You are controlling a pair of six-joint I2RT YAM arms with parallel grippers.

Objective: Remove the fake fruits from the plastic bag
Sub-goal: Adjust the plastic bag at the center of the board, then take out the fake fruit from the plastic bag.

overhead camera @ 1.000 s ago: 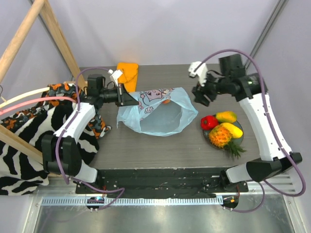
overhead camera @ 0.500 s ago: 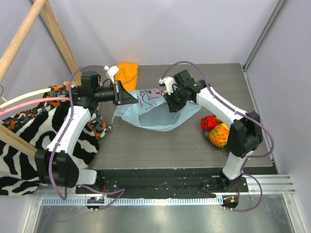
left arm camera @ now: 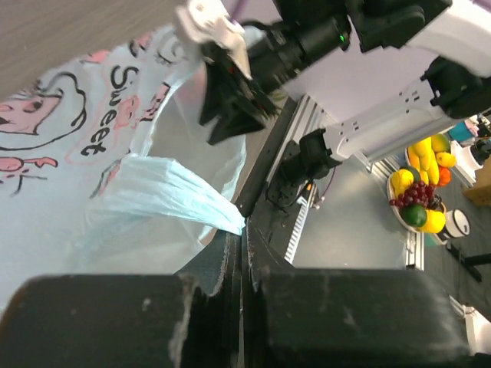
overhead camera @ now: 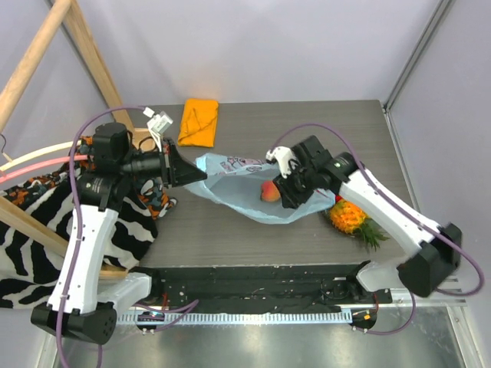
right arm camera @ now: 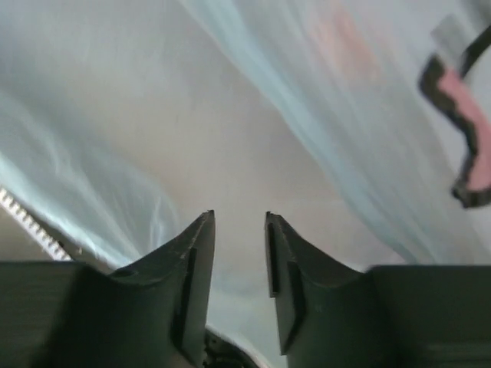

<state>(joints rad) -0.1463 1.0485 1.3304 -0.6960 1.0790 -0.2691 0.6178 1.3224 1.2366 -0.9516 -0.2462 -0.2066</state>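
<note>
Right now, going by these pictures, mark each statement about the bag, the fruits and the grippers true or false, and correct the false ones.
1. The left gripper is shut on the edge of the bag. True.
2. The pineapple is inside the bag. False: it lies outside the bag, to its right.
3. A peach-coloured fruit shows inside the bag. True.
4. The right gripper is holding that fruit. False: its jaws stand apart with nothing between them, only plastic ahead.
5. The orange cloth lies under the bag. False: it lies apart from the bag, near the table's far edge.
</note>
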